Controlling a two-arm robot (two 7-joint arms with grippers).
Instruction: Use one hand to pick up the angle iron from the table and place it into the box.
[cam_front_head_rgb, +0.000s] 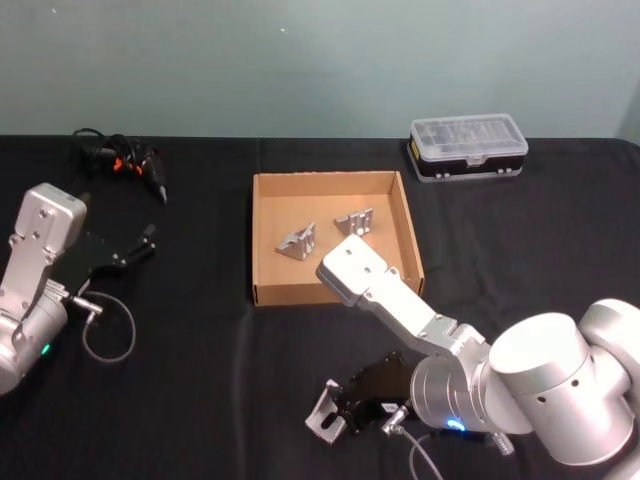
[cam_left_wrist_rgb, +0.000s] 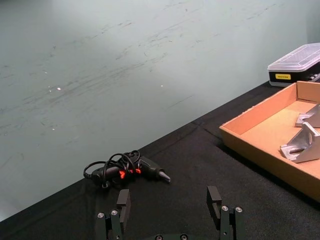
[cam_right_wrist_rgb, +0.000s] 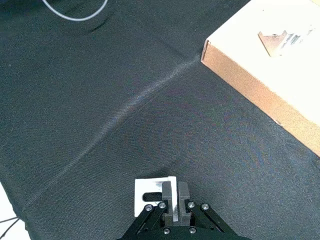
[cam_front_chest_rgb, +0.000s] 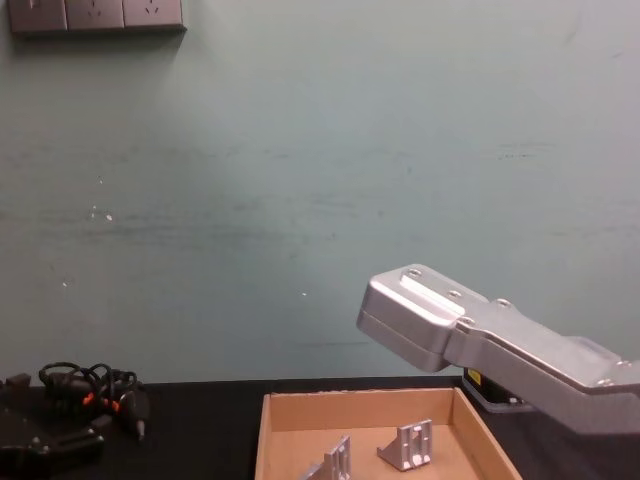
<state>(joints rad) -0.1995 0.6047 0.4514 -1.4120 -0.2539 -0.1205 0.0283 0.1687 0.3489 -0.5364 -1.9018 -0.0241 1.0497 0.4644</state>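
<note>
Right gripper (cam_front_head_rgb: 338, 410) is low over the near worktop (cam_front_head_rgb: 200, 400), fingers (cam_right_wrist_rgb: 167, 195) clenched on the angle iron (cam_front_head_rgb: 325, 412), whose slotted flange points toward the robot's left, long axis unclear. Two brackets sit in the box (cam_front_head_rgb: 265, 240). Left gripper (cam_front_head_rgb: 140, 243) idles at the left, fingers released.

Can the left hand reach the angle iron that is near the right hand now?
Probably not easily. The angle iron sits in the right hand, whose fingers are shut on it, near the table's front edge. The left hand rests open, far to the left.
</note>
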